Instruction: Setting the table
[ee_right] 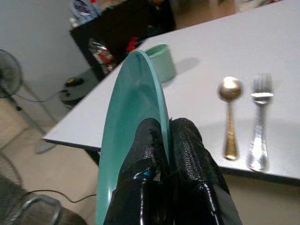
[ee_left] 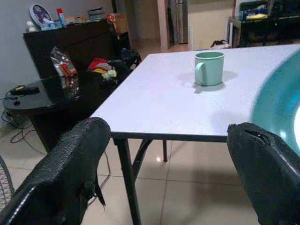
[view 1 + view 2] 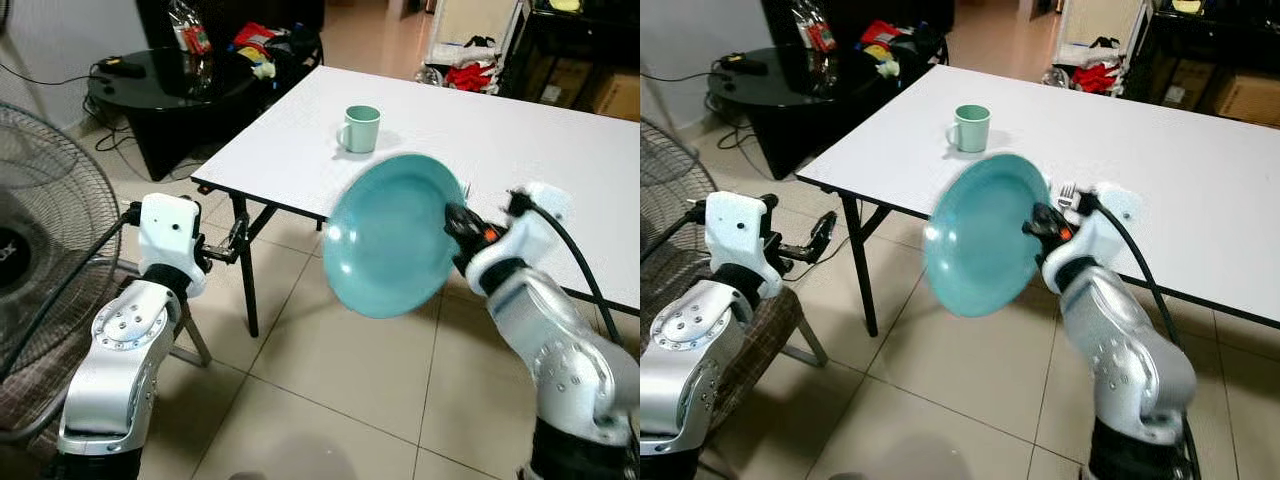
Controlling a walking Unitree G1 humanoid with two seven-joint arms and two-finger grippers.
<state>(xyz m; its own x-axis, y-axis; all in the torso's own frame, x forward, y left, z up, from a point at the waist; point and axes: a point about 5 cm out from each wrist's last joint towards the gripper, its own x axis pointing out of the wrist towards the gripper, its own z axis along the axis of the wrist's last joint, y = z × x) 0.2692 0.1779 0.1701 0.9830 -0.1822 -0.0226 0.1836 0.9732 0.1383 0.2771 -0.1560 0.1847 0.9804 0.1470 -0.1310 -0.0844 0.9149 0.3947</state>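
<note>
Left gripper, lower left of the head view, hung off the table's near corner, fingers spread wide, gripping nothing. Right gripper pinched the rim of a teal plate, held tilted on edge at mid-frame, just in front of the white table. On the table near its front edge: a gold spoon and a silver fork, side by side. Farther back, upper centre: a pale green mug. Upper left: a black side table with clutter.
</note>
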